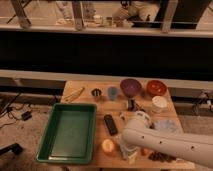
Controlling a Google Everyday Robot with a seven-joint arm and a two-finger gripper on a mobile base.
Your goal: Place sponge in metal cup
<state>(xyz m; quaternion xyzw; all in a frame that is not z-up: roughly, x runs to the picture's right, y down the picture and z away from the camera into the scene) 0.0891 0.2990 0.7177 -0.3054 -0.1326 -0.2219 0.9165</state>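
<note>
At the near edge of the wooden counter (112, 107), we see the robot's white arm (165, 142) reaching down. Its claw (126, 150) is spread over the small light-blue rectangular sponge (131, 156), mostly hidden beneath it. The dull grey metal cup (96, 92) stands well apart at the far side, beside a blue plastic cup (113, 92).
</note>
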